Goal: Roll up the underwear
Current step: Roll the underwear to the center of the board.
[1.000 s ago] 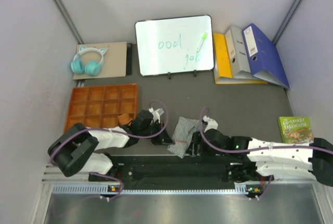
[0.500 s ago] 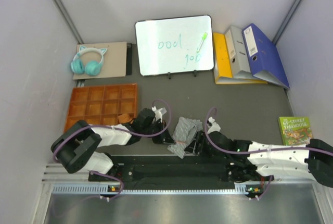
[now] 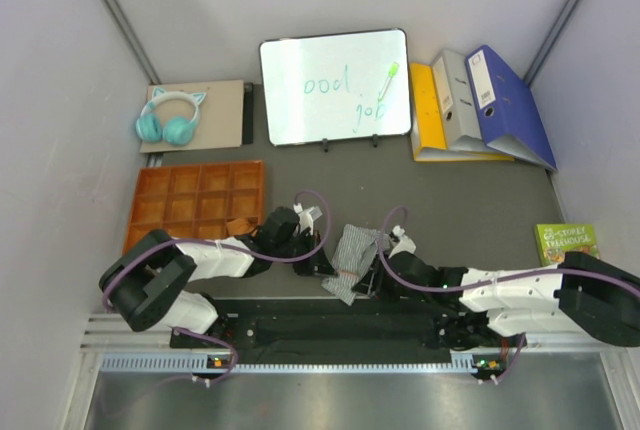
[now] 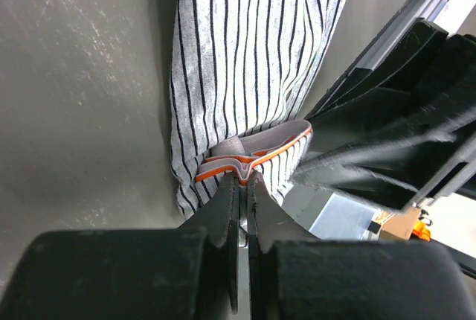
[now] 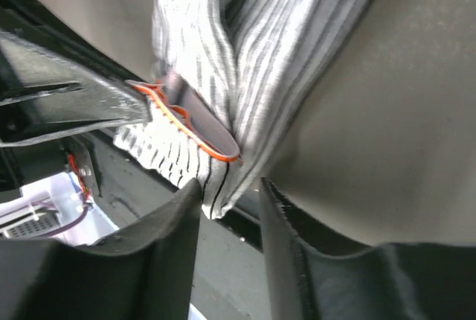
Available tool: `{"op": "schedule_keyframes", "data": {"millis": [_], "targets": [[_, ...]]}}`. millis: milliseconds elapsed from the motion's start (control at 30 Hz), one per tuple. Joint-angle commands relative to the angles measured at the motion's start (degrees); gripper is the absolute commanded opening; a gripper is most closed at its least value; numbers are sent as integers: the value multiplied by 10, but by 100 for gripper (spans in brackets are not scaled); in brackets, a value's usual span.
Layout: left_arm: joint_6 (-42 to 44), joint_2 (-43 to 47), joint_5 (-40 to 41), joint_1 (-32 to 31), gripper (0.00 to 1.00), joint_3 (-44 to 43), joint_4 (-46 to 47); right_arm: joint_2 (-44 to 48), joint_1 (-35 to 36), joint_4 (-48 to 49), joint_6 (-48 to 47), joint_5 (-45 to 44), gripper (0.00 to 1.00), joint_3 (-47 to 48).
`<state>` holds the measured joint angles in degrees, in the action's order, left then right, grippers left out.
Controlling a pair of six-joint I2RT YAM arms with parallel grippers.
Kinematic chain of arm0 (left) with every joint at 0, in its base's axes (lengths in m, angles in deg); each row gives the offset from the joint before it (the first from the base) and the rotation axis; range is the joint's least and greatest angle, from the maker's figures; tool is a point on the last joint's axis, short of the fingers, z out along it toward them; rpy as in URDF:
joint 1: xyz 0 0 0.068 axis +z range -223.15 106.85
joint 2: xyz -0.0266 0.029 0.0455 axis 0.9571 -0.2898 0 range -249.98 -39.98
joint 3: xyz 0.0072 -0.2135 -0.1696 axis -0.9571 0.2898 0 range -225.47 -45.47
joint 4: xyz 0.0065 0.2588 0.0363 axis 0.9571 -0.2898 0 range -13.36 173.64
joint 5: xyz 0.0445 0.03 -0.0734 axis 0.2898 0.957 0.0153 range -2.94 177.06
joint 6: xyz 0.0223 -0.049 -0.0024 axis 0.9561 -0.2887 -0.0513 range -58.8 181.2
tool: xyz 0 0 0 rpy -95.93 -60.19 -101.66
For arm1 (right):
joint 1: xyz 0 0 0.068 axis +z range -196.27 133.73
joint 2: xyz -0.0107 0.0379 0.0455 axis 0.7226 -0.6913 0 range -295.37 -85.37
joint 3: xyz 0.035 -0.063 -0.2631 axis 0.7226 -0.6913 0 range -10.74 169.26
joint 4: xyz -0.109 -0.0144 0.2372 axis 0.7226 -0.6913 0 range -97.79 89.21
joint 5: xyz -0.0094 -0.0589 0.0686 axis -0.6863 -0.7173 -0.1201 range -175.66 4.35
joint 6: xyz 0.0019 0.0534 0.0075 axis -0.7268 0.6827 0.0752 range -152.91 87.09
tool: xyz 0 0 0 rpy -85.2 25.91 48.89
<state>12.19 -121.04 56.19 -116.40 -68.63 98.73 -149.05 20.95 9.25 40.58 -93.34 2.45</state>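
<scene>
Since the striped boxer shorts (image 3: 356, 248) are light, limp cloth that bunches and slips, we'd hold the stiffer waistband (image 4: 260, 141). They lie at the table's (image 3: 470, 200) near edge, between both arms. Left gripper (image 4: 242, 182) is pinched tight on that band. Right gripper (image 5: 230, 197) is narrow, jaws straddling a cloth corner, not clamped. Orange tray (image 3: 150, 212): visible cells look bare. Rust briefs (image 3: 240, 226) sit at its near right corner; in or on it, we can't tell.

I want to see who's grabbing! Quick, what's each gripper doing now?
Left gripper: closed, pinching the striped boxer shorts by the waistband.
Right gripper: open, jaws either side of the shorts' edge, not clamped.
</scene>
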Motion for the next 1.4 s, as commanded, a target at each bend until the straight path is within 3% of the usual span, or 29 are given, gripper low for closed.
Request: {"op": "schedule_keyframes", "data": {"millis": [0, 167, 233, 367, 467, 533, 733, 1033, 1167, 1267, 1300, 1367], "targets": [[28, -8, 19, -9, 0, 5, -41, -12, -5, -14, 9, -26, 28, 10], [23, 0, 29, -9, 0, 11, -40, -25, -10, -16, 0, -37, 17, 19], [21, 5, 34, -9, 5, 12, -38, -32, -18, -13, -6, -35, 15, 20], [15, 35, 77, -9, 47, 5, -58, -47, -27, -18, -20, -30, 11, 33], [16, 63, 105, -9, 58, -7, -86, -58, -28, -24, -27, -29, 11, 41], [18, 72, 126, -7, 60, -13, -102, -65, -30, -26, -30, -28, 10, 44], [6, 87, 141, -5, 59, 15, -95, -65, -36, -27, -35, -24, 10, 44], [-36, 44, 110, -5, 57, 61, 40, -74, -35, -24, -42, -18, 9, 48], [-46, 20, 100, -5, 44, 72, 74, -74, -36, -27, -45, -18, 9, 52], [-46, 12, 96, -7, 28, 79, 94, -74, -35, -28, -46, -17, 9, 53], [-47, 9, 96, -7, 17, 80, 98, -75, -37, -29, -48, -17, 9, 53], [-48, 3, 93, -7, 6, 79, 106, -77, -38, -34, -51, -15, 9, 56]]}}
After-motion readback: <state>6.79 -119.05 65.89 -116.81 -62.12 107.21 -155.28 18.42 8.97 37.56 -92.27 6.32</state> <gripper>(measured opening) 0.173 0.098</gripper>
